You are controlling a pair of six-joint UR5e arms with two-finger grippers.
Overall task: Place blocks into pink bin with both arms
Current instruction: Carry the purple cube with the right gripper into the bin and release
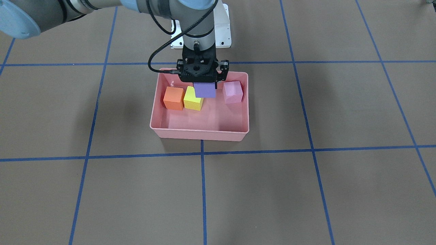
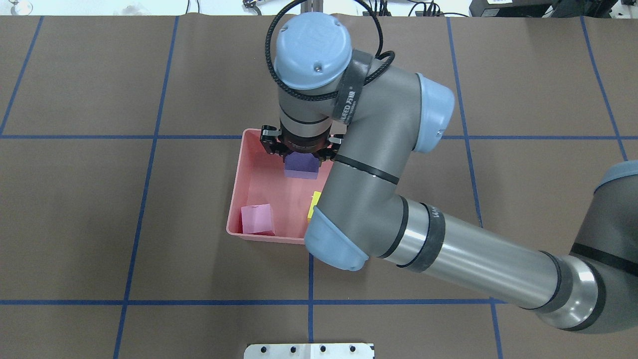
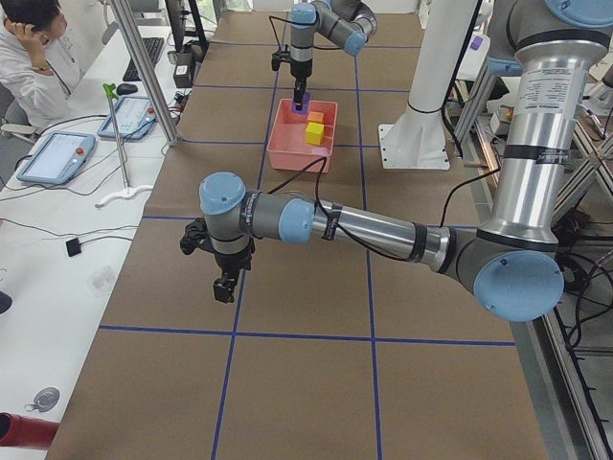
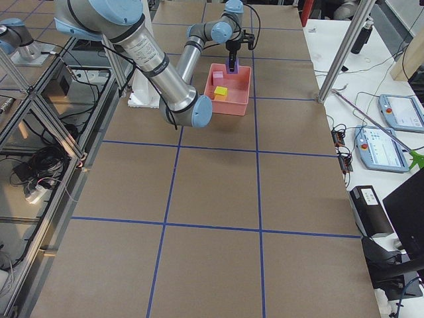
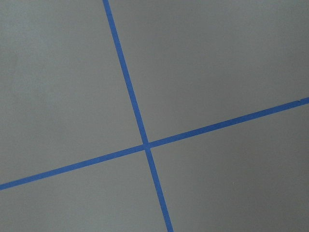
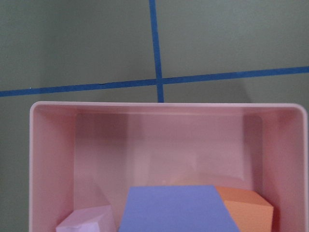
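Note:
The pink bin point(image 1: 199, 133) holds the orange block point(image 1: 173, 98), the yellow block point(image 1: 193, 99) and the pale pink-lilac block point(image 1: 233, 92). My right gripper point(image 1: 204, 87) is shut on the dark purple block point(image 1: 204, 90) and holds it over the bin, raised beside the yellow block. In the overhead view the purple block point(image 2: 301, 165) and lilac block point(image 2: 257, 219) show; the orange block is hidden by the arm. My left gripper point(image 3: 224, 286) hangs over bare table far from the bin point(image 3: 287, 153); I cannot tell whether it is open or shut.
The white pedestal base point(image 1: 223, 34) stands just behind the bin. Blue tape lines point(image 1: 203, 190) grid the brown table. An operator point(image 3: 29, 57) sits at a side desk with teach pendants point(image 3: 56, 158). Metal posts point(image 3: 144, 67) stand along the table's edge.

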